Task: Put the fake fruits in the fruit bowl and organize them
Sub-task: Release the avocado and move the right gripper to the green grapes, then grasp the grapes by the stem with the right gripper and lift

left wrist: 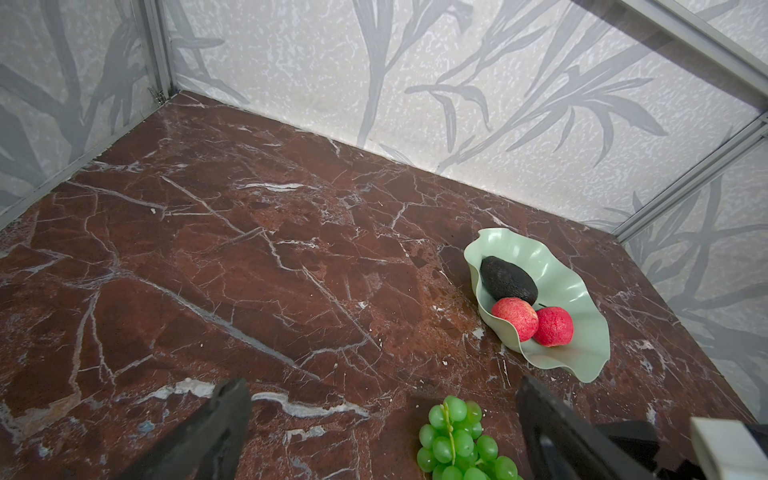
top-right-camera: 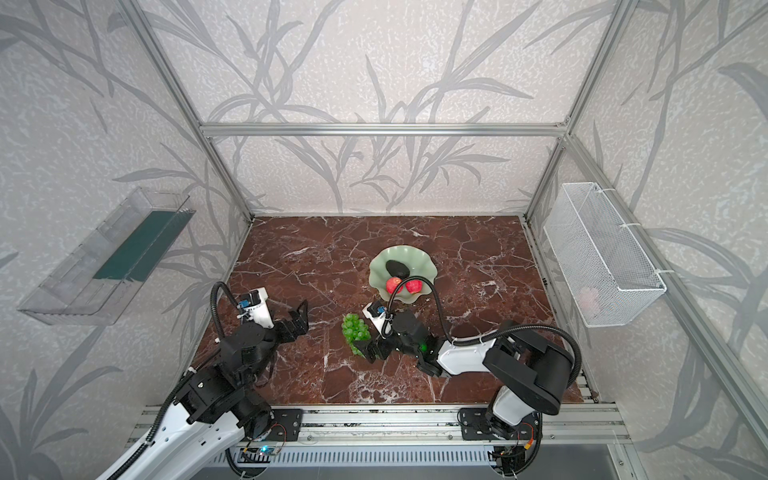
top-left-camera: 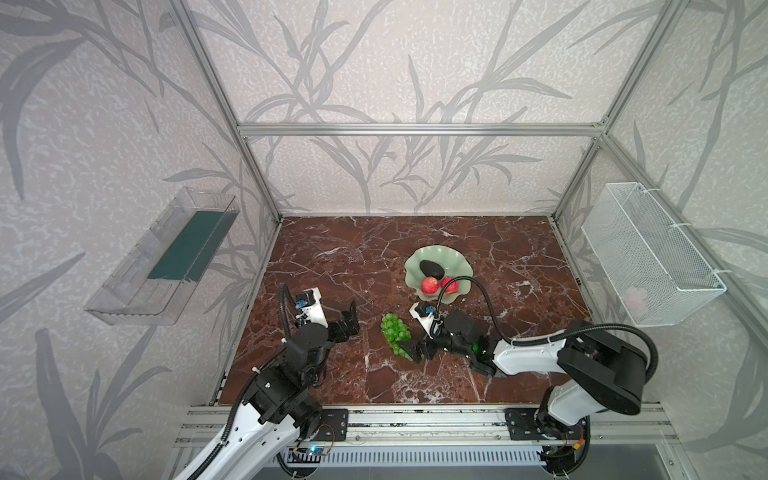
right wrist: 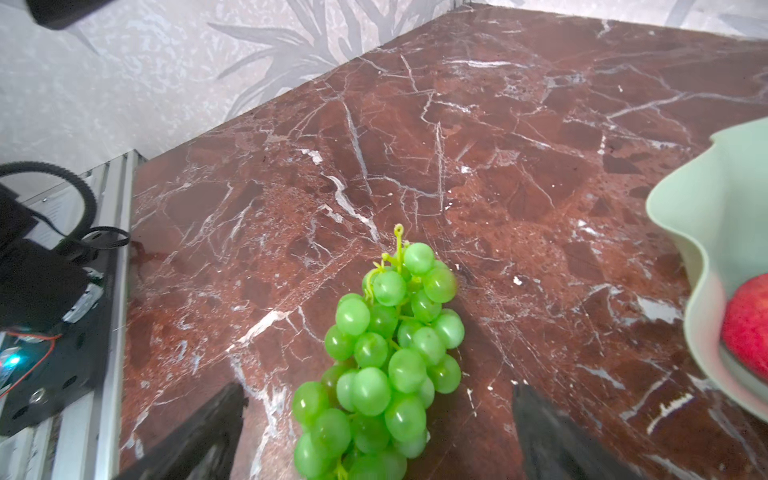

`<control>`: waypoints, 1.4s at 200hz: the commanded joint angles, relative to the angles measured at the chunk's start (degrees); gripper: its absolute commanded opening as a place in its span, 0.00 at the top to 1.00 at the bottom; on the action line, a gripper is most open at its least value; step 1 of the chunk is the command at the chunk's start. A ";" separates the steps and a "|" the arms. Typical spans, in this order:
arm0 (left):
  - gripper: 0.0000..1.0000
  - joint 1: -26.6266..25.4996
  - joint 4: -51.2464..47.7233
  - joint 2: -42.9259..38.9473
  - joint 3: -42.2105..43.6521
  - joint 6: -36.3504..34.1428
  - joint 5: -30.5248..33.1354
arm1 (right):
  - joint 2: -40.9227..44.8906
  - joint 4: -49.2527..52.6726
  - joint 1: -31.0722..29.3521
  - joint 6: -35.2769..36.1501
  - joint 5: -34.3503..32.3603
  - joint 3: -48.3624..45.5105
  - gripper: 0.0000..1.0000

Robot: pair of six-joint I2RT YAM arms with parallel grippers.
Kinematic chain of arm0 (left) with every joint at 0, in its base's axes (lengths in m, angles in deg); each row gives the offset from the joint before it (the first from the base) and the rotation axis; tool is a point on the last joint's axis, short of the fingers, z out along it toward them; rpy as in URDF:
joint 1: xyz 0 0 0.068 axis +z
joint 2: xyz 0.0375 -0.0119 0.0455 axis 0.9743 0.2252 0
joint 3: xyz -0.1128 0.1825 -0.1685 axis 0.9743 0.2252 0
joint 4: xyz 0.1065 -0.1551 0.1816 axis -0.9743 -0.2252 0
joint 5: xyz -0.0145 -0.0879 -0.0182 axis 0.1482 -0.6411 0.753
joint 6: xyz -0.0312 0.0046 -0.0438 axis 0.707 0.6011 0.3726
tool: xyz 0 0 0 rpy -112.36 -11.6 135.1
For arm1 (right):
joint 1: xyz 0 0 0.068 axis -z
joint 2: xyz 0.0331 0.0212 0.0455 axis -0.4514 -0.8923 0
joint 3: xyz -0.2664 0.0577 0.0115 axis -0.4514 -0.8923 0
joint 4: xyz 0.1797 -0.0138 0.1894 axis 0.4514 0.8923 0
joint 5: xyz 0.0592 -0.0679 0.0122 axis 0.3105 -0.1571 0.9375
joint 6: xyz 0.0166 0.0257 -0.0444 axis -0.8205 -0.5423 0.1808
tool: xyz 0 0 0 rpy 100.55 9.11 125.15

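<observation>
The pale green fruit bowl (top-left-camera: pixel 457 257) (top-right-camera: pixel 422 257) stands at mid-table with a dark avocado (top-left-camera: pixel 431 268) and two red apples (top-left-camera: pixel 430 285) (top-left-camera: pixel 450 285) inside. A bunch of green grapes (top-left-camera: pixel 392 330) (top-right-camera: pixel 355 328) lies on the marble in front of the bowl. My right gripper (top-left-camera: pixel 415 351) (right wrist: pixel 380 395) is open, low at the near end of the grapes (right wrist: pixel 386 361), with its fingers on either side of the bunch and apart from it. My left gripper (top-left-camera: pixel 353 313) (left wrist: pixel 380 388) is open and empty, left of the grapes (left wrist: pixel 457 440).
A clear plastic tray (top-left-camera: pixel 166 266) hangs on the left wall and a white wire basket (top-left-camera: pixel 648 257) on the right wall. The right arm's black cable (top-left-camera: pixel 478 286) arcs over the bowl's near rim. An aluminium rail (top-left-camera: pixel 415 419) runs along the front edge.
</observation>
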 commanded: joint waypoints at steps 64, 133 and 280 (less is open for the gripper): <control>0.01 0.28 -2.75 -2.72 0.65 1.11 2.39 | -14.66 -9.69 -1.43 -5.92 -5.09 7.09 0.01; 0.01 0.19 -3.15 -2.94 0.78 1.13 2.59 | -18.97 -6.40 -2.33 -7.13 -5.38 9.39 0.10; 0.01 0.22 -3.44 -3.12 0.71 1.02 2.73 | -12.12 -1.04 -2.50 -7.46 -4.19 11.38 0.70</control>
